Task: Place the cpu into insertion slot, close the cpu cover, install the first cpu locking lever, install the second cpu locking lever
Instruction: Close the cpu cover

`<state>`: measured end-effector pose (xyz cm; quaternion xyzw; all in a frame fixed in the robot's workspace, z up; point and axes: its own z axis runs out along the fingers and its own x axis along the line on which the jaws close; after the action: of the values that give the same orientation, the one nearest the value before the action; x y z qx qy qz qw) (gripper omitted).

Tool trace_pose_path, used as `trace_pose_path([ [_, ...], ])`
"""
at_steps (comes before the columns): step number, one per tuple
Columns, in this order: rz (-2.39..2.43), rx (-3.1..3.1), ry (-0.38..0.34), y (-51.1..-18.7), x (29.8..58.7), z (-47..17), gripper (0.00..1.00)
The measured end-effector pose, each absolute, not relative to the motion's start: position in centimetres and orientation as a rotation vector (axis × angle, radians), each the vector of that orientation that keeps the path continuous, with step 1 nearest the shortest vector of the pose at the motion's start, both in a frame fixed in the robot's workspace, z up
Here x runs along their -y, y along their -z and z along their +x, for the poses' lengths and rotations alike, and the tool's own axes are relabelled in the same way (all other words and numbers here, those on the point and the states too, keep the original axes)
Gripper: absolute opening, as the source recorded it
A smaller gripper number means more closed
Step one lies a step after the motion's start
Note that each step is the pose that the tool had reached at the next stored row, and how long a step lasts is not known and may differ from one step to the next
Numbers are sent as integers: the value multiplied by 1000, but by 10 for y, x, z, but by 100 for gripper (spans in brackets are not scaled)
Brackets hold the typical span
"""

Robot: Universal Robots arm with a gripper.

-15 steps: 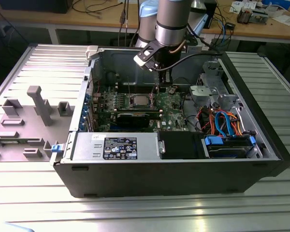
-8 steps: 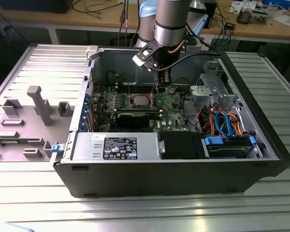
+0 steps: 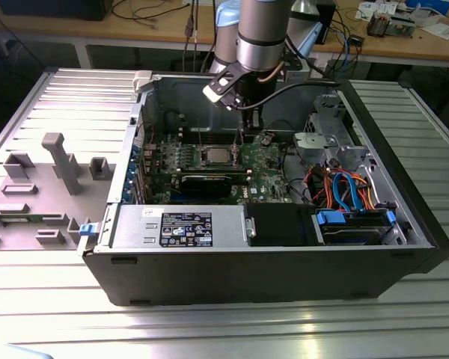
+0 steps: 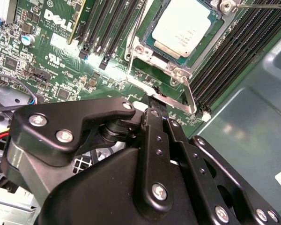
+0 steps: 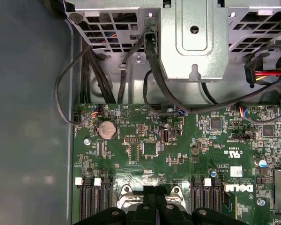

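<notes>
In the exterior view I see the computer case [image 3: 284, 269] lying open on the metal table [image 3: 209, 329]. My arm hangs down into it. The gripper [image 3: 248, 134] is low over the green board [image 3: 268, 158], near the cpu [image 3: 216, 155] and on the exterior view's right of it. The cpu sits in the insertion slot [image 3: 203, 156].

In the second wrist view the cpu [image 4: 178, 29] lies flat. The cpu cover [image 4: 161, 61] stands open beside it like a picture frame. The black fingers [image 4: 152, 123] are squeezed together, and their tip is at the top edge of the raised cover. I cannot tell if the edge is pinched between them or only pushed by them. So I think the job in hand is closing the cover, with only the chip already done. The cover is not down yet.

To do this well, I would go slowly and keep the tip right on the cover's edge, since it is thin and shiny and could slip away. I would push along the cover's own swing, not down onto the chip. I would also keep off the long black memory slots [image 4: 253, 44] close by.

In the first wrist view the two fingers [image 5: 149, 201] sit side by side with no gap. A round battery [image 5: 107, 129] and black cables [image 5: 91, 75] are well apart from them, so nothing there should snag.
</notes>
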<state>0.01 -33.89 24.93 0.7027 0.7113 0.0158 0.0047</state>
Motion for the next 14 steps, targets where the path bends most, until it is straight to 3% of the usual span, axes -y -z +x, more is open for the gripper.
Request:
trace_pose_path([
  [14, 2201, -2228, -50, -249, 339, -7, 11],
])
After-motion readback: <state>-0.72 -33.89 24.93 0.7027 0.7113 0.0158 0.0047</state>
